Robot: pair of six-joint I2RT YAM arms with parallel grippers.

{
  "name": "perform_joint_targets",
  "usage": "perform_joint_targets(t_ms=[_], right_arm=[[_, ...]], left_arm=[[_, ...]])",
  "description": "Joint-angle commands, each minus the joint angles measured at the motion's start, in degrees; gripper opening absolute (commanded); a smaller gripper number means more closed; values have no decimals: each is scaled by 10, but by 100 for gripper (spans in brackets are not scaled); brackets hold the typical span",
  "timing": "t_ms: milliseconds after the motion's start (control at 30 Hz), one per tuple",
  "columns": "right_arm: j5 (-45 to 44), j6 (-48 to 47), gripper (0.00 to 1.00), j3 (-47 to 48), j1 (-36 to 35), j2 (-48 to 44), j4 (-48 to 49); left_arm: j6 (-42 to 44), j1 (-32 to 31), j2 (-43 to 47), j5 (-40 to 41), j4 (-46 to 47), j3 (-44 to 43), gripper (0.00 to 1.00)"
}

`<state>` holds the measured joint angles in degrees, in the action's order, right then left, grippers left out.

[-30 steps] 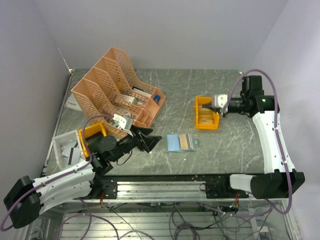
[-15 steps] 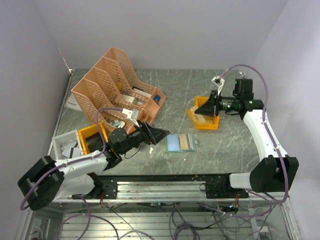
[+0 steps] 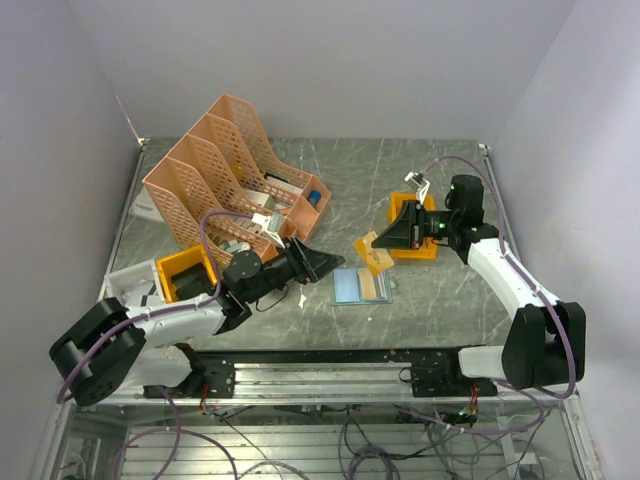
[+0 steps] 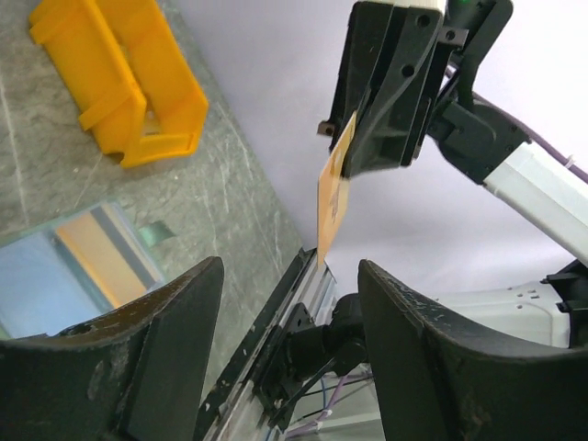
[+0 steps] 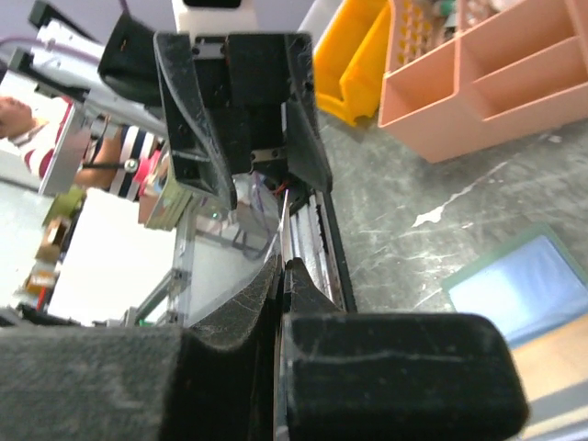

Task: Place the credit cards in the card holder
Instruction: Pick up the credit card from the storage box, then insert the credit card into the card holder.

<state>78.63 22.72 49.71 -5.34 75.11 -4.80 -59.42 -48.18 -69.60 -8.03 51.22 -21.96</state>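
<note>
A tan credit card (image 3: 367, 251) hangs edge-down in the air, pinched by my right gripper (image 3: 380, 243), which is shut on it just above and behind the card holder (image 3: 362, 285). The holder lies open and flat on the table, one half bluish, the other showing a tan strip. In the left wrist view the card (image 4: 333, 195) stands upright to the right of the orange bin (image 4: 138, 83) and the holder (image 4: 83, 266). My left gripper (image 3: 327, 265) is open and empty, its tips just left of the holder, facing the right gripper. The right wrist view shows the card (image 5: 281, 230) edge-on between the shut jaws.
An orange bin (image 3: 428, 246) sits behind the right gripper. A peach lattice file rack (image 3: 225, 180) lies at the back left. A yellow bin (image 3: 185, 272) and a white tray (image 3: 122, 282) holding grey pieces stand by the left arm.
My right arm has swung from the orange bin toward the left and nearer, carrying the card. My left gripper has reached to the right, up to the holder, its jaws slightly narrower.
</note>
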Motion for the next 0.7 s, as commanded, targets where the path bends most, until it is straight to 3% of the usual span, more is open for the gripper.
perform_joint_targets(t_ms=[0,200,400,667], right_arm=[[48,-9,0,-1,-23,2,27],[53,5,0,-12,-40,1,51],[54,-2,0,-10,-47,3,44],[55,1,0,-13,-55,6,50]], left_arm=[[27,7,-21,-41,8,-43,68],[8,8,-77,-98,97,-67,56],[-20,8,-115,-125,174,-80,51],[-28,8,-131,-139,185,-90,46]])
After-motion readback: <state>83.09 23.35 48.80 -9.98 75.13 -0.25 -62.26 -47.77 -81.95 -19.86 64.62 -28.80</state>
